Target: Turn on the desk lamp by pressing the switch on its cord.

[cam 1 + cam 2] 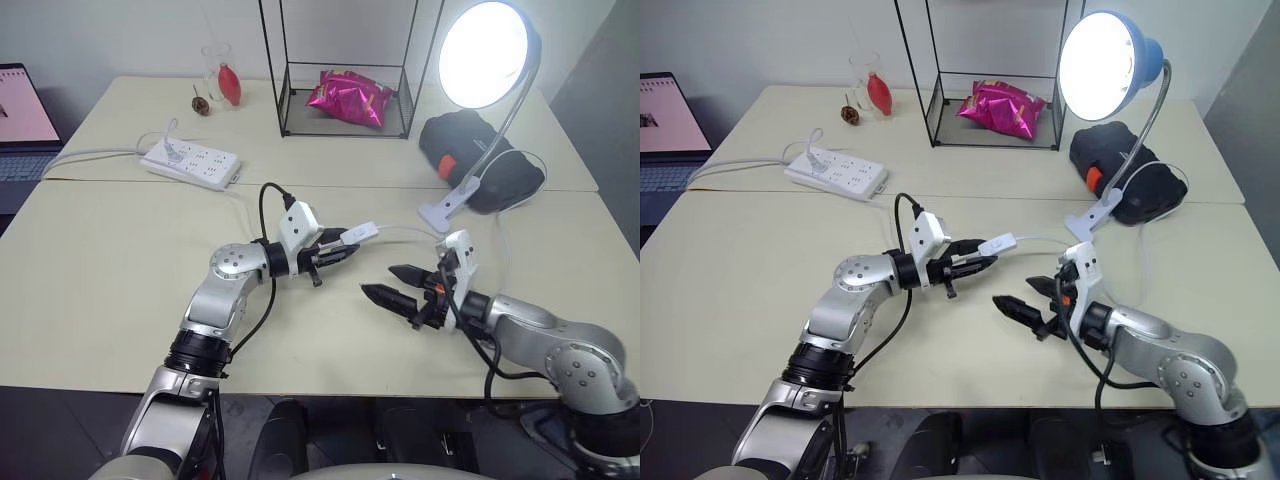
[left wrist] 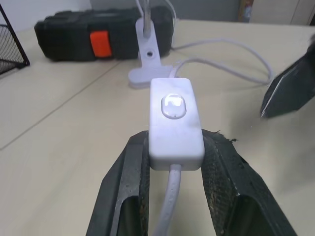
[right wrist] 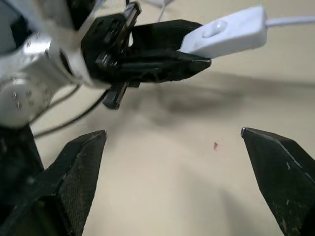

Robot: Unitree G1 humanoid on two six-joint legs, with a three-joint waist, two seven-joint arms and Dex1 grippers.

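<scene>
At the far left edge of the table point(image 1: 100, 280) a laptop point(image 1: 22, 120) sits open, and just in from it a white power strip point(image 1: 192, 166) lies with its thick cable running off toward the laptop. Behind the strip stand a small glass point(image 1: 222, 72) with something red in it and a little brown object point(image 1: 201, 104).

Further in, the left gripper point(image 1: 340, 248) is clamped on the switch point(image 1: 359, 234), holding it up off the tabletop. The left wrist view brings this close: the two black fingers point(image 2: 130, 182) pinch the near end of the white oblong, its rocker button faces up, and the cord point(image 2: 170, 196) drops out between them. The head views barely show that button.

Behind, a black wire frame point(image 1: 345, 70) holds a pink foil bag point(image 1: 350, 98).

The right gripper point(image 1: 398, 283) hovers just beside the switch with its fingers spread wide and nothing between them. Its wrist view looks across at the left gripper and the switch from above, clear of both.

Right again, the desk lamp point(image 1: 487, 55) is lit, its white clip base point(image 1: 445, 208) resting on the table in front of a black case point(image 1: 480, 160) with an orange patch. The cord loops slackly from there toward the switch.
</scene>
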